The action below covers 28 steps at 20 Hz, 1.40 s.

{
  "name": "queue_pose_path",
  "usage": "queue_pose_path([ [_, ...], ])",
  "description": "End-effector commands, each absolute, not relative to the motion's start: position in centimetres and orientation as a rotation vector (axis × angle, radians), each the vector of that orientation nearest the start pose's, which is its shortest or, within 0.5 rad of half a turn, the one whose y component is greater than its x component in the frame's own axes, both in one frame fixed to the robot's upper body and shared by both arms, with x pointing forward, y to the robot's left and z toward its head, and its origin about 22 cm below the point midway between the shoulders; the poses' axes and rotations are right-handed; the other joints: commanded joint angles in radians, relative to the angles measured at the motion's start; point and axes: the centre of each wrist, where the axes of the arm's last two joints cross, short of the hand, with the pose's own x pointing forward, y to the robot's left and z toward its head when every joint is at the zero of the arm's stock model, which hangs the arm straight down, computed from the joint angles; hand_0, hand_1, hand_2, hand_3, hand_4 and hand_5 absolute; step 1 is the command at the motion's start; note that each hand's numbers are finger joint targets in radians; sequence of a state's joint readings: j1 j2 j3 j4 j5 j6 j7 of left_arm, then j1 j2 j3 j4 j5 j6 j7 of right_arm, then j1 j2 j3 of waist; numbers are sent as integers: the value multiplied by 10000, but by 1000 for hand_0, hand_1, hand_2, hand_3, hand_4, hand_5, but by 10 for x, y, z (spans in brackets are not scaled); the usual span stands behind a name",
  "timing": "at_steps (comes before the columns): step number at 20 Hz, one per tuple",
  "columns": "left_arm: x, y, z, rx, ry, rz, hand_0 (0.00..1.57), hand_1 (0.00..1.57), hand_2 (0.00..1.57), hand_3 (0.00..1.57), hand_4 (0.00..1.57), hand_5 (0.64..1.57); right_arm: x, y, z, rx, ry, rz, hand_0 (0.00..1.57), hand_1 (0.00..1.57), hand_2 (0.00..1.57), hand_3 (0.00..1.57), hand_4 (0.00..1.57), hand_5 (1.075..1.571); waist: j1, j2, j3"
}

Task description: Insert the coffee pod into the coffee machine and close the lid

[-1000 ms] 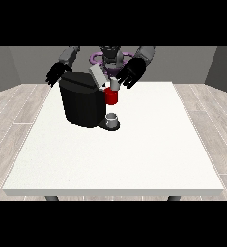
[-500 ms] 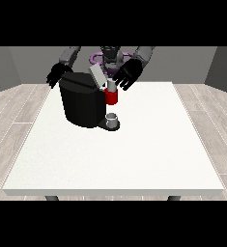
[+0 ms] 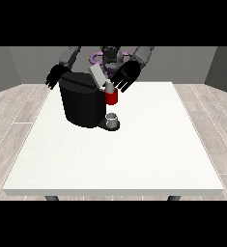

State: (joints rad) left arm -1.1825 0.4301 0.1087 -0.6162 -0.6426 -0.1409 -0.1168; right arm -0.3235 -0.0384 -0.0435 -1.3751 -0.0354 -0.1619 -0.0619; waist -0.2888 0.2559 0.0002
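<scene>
A black coffee machine stands on the far left part of the white table. Its grey lid is tilted up and open. Below the lid sits the red pod holder, with a small pale piece on top that is the coffee pod. The hand at the view's right hovers just right of the lid, fingers spread, holding the coffee pod. Beside the machine's far left corner hangs the hand at the view's left, its fingers relaxed.
A small grey cup stands on the machine's base under the red holder. The table's near edge is far from both hands.
The hand at the view's right has come down and left, closer to the lid. The lid has not moved. The other hand has barely moved.
</scene>
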Motion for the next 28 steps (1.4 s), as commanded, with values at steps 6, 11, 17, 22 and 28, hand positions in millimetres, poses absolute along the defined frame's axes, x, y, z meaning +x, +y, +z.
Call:
queue_pose_path([
  [6,462,268,214,7096,-16605,-9026,1236,1236,1279,1197,487,1571,319,-221,51,-678,-17372,-684,0,0,0,0,433,1571,-13,69,-4],
  [11,465,258,225,6960,-16369,-8978,1220,1220,1252,1152,467,1571,314,-209,43,-660,-17261,-611,0,0,0,0,437,1571,-137,-79,-3],
  [17,463,257,225,7148,-16462,-9228,1152,1152,1178,1020,450,1571,311,-216,26,-877,-16960,-901,0,0,0,0,397,1571,52,41,0],
  [22,464,247,215,7197,-16770,-9503,1056,1056,1108,937,393,1571,317,-210,39,-821,-17484,-858,0,0,0,0,438,1571,69,169,-1],
  [28,463,259,235,7455,-16884,-9465,1064,1064,1117,952,360,1571,315,-218,29,-766,-17458,-739,0,0,0,0,458,1571,122,196,0],
])
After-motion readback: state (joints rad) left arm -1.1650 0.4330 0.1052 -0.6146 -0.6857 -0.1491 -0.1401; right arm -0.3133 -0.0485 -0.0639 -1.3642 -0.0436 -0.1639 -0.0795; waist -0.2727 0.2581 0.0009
